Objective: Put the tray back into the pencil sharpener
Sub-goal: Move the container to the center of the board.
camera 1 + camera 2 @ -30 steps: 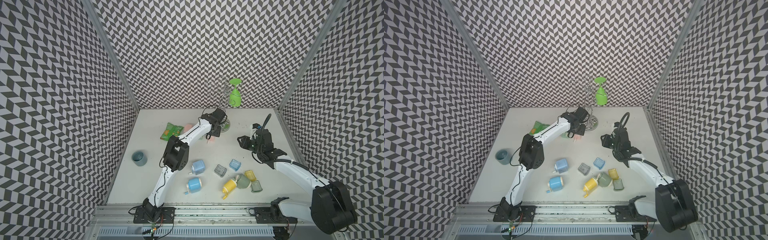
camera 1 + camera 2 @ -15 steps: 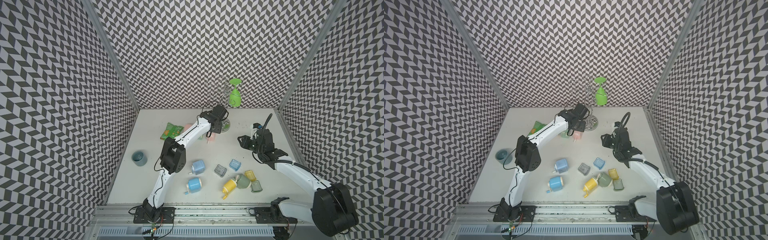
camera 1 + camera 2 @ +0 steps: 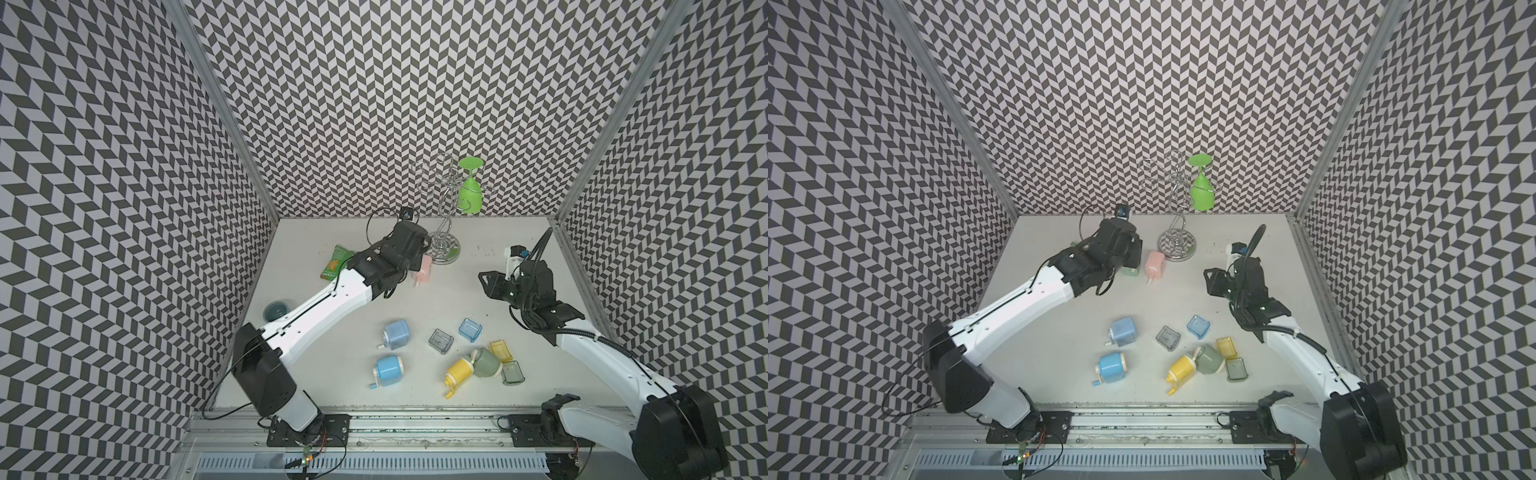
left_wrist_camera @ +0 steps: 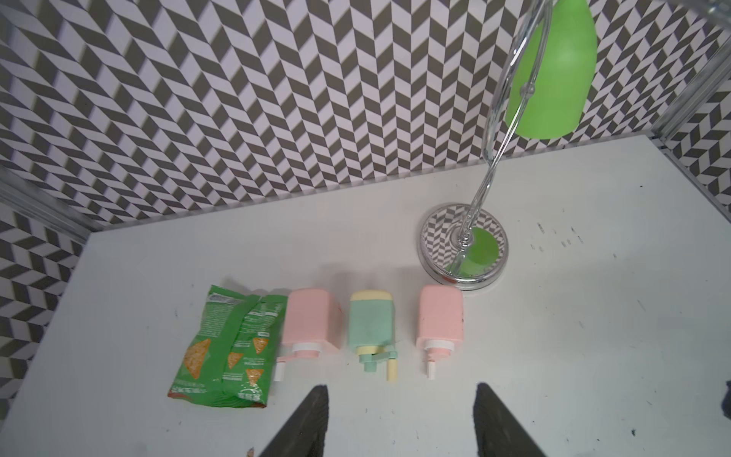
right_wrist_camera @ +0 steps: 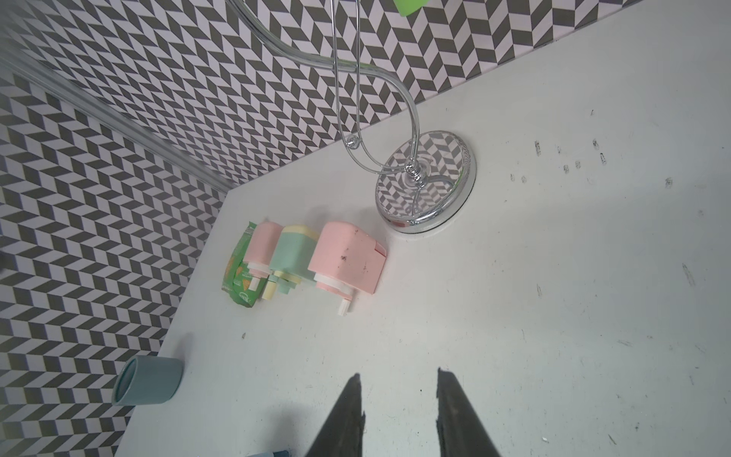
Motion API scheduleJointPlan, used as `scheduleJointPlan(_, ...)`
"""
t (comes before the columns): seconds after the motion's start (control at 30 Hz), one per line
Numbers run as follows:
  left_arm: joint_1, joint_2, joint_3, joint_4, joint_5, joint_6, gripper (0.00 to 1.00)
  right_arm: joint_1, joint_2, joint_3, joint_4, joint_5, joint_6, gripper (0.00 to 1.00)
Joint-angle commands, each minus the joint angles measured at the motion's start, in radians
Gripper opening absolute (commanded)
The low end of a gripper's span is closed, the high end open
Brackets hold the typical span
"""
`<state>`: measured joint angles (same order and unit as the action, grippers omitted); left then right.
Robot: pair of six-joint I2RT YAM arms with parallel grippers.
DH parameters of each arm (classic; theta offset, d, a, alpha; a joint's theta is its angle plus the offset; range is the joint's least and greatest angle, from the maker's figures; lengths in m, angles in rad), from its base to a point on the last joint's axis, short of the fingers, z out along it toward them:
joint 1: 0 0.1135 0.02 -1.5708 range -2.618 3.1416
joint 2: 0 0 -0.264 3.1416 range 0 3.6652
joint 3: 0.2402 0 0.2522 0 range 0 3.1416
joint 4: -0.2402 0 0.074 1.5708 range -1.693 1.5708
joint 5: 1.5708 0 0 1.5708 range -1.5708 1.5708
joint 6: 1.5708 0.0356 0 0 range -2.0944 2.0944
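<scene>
Two grippers, each with its fingers spread and gripping nothing. The left gripper (image 4: 400,389) hovers just in front of a back row of three pencil sharpeners. The right gripper (image 5: 399,374) hangs over bare table (image 5: 553,316), well apart from every object.

Seen from the left wrist, the row is one pink sharpener (image 4: 310,320), one mint-and-yellow sharpener (image 4: 372,320) and a second pink sharpener (image 4: 441,316). They lie side by side, cranks toward the gripper.

One green snack bag (image 4: 229,348) lies just beside the first of the row. One chrome rack (image 4: 463,247) stands near the last and holds one green glass (image 4: 550,71), hung upside down.

Four more sharpeners lie nearer the front rail: a blue sharpener (image 3: 397,334), a second blue sharpener (image 3: 389,368), a yellow sharpener (image 3: 459,371) and a sage sharpener (image 3: 486,362). The last two touch.

Four loose trays lie among them, each outside any sharpener: grey tray (image 3: 440,340), blue tray (image 3: 470,329), yellow tray (image 3: 500,350) and green tray (image 3: 512,372). What they hold is too small to tell.

One teal cup (image 3: 276,309) stands near the wall on the left arm's side; I cannot tell what is in it.
</scene>
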<state>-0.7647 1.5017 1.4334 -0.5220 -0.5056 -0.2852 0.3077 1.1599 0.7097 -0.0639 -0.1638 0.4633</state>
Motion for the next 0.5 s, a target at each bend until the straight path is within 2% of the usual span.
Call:
scheduleJointPlan(0.0,0.004,-0.133,-0.179,0.264,-0.028,0.122,0.68,0.028,0.018,0.038,-0.026,0.002,-0.034,0.32)
scheduleJointPlan(0.07,0.013,-0.224,-0.291,0.37,0.032,0.194,0.69,0.065,0.035,0.054,-0.058,0.015,-0.035,0.32)
scheduleJointPlan(0.1,0.026,-0.268,-0.341,0.409,0.055,0.208,0.73,0.086,0.043,0.062,-0.078,0.027,-0.033,0.33)
scheduleJointPlan(0.2,0.1,-0.35,-0.43,0.449,0.186,0.233,0.99,0.159,0.065,0.081,-0.151,0.079,-0.021,0.32)
scheduleJointPlan(0.33,0.194,-0.413,-0.499,0.426,0.364,0.309,1.0,0.219,0.076,0.069,-0.254,0.159,0.044,0.32)
scheduleJointPlan(0.47,0.206,-0.479,-0.564,0.416,0.541,0.505,1.0,0.226,0.074,0.033,-0.356,0.222,0.145,0.35)
